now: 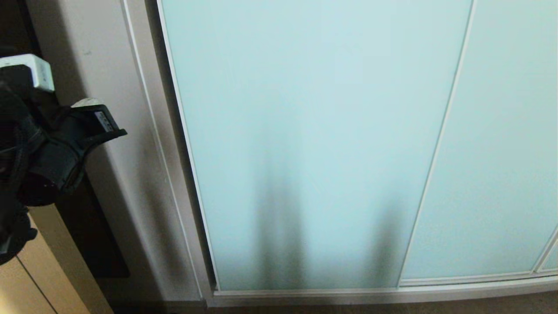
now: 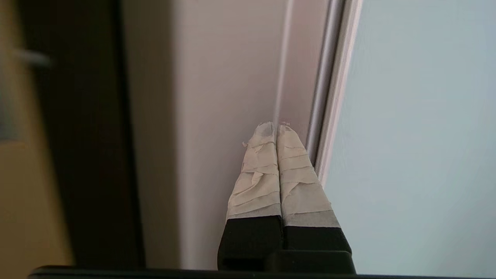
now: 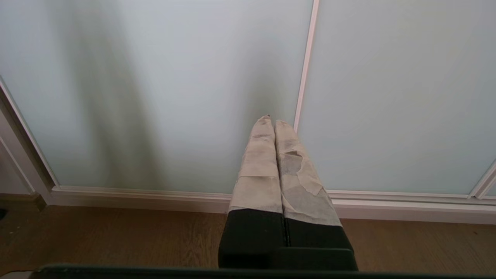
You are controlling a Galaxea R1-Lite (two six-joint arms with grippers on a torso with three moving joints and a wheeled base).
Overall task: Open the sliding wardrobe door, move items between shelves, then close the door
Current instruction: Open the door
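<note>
- Wood-grain brown floor (image 3: 116, 240) runs along the foot of the wardrobe; a ridged silver-white floor track (image 3: 407, 209) lies between the floor and the glass.
- Sliding wardrobe door (image 1: 305, 131): a tall, wide panel of pale aqua frosted glass in a slim silver-white frame. It stands fully across the opening, its left edge against the frame post. It also appears in the left wrist view (image 2: 418, 135) and the right wrist view (image 3: 174, 97).
- Second frosted aqua panel (image 1: 501, 152): sits just beside the first, on the robot's right, divided from it by a thin white vertical frame strip (image 1: 440, 131).
- Wardrobe contents: the closed glass hides the interior; only soft dark shadows fall on the lower part of the panel. Shelves and items cannot be seen.
- Plain white-grey side wall panel (image 1: 109, 131): stands to the left of the door frame. A dark vertical strip (image 1: 93, 235) and a tan wooden surface (image 1: 39, 279) lie further left.
- Left tool (image 2: 276, 130): tape-wrapped fingers (image 2: 257, 182) pressed together, nothing between them. The tips point at the side wall panel, just beside the door's left frame edge; contact cannot be told. In the head view the black left arm (image 1: 52, 152) shows at the left edge.
- Right tool (image 3: 273, 122): tape-wrapped fingers (image 3: 259, 166) pressed together, empty. It points toward the lower glass near the vertical frame strip, above the floor.
</note>
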